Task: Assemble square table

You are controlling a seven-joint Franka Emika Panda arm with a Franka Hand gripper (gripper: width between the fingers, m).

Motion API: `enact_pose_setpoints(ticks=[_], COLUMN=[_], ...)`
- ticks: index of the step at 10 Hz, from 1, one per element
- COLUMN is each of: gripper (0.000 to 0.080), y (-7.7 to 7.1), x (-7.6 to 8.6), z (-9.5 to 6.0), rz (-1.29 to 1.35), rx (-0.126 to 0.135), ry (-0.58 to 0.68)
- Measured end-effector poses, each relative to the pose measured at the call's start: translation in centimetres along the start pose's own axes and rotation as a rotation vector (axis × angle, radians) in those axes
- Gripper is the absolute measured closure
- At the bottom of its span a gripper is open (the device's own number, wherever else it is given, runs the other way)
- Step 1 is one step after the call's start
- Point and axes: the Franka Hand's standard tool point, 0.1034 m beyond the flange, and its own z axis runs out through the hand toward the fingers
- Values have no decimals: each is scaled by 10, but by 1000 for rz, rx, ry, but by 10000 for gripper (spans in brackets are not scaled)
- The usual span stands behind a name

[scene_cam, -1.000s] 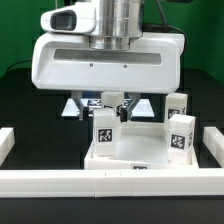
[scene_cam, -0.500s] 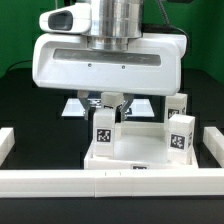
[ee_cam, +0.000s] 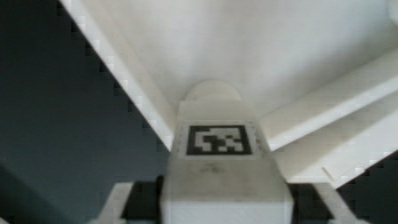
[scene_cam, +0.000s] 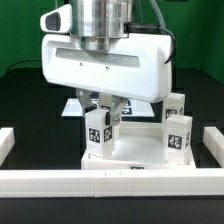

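My gripper is shut on a white leg post with a black-and-white tag. It holds the post upright at the near corner of the square table panel on the exterior view's left. I cannot tell whether the post touches the panel. In the wrist view the leg post fills the space between my fingers, with the panel's rim beyond. Two more leg posts stand at the panel's right side.
White border rails run along the front, the left and the right. The marker board lies behind the panel, partly hidden by my arm. Dark table surface lies around them.
My hand has shifted very slightly toward the exterior view's left and turned a lot. The held leg post is still in about the same place, near the panel's left corner.
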Motion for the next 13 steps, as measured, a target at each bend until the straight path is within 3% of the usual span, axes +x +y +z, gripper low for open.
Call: enact_pose_setpoints(ticks=[2, 4, 5, 6, 7, 9, 13], gripper=[512, 512, 512, 429, 429, 195, 152], y=[-1, -8, -8, -8, -8, -9, -8], x=[1, 10, 12, 11, 11, 10, 11], z=[1, 2, 2, 3, 2, -2, -2], rz=[270, 549, 611, 614, 584, 460, 185], rx=[13, -7, -5, -4, -3, 3, 3], ry=[-3, -23, -21, -20, -20, -21, -16])
